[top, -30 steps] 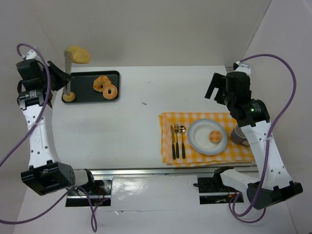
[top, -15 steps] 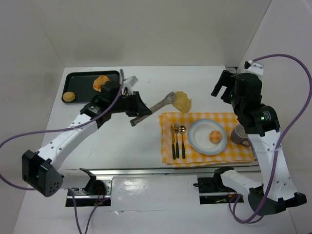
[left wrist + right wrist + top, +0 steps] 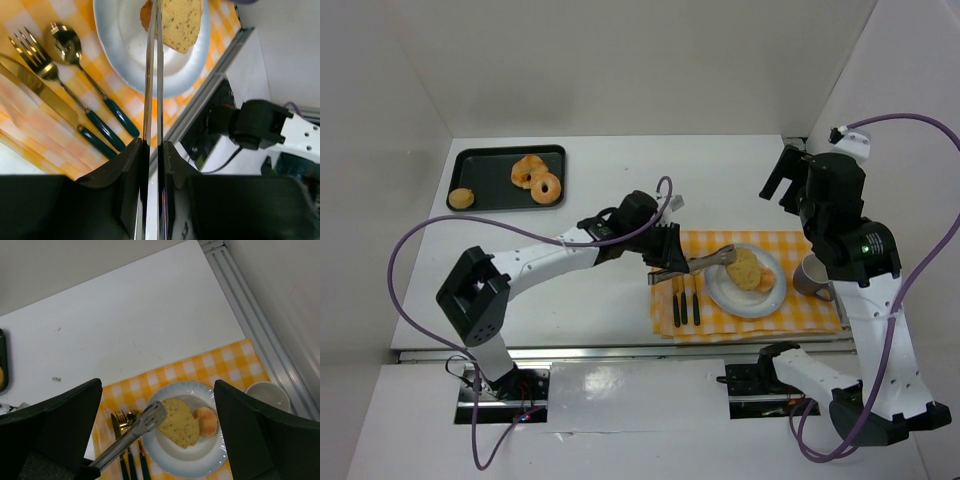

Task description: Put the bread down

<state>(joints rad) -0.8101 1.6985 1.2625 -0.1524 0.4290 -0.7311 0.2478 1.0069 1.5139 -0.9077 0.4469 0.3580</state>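
Looks like a robotics lab booth: plain white panels (image 3: 620,60) box in a white surface (image 3: 720,170), purple cables (image 3: 390,275) trailing, aluminium rail (image 3: 600,352) edging it.

White arms (image 3: 540,262); black joints (image 3: 835,195); purple cables (image 3: 900,117)

A white table (image 3: 720,170) is enclosed on the left, far and right by plain white walls (image 3: 620,60), and a metal rail (image 3: 600,352) is fixed along its near edge.
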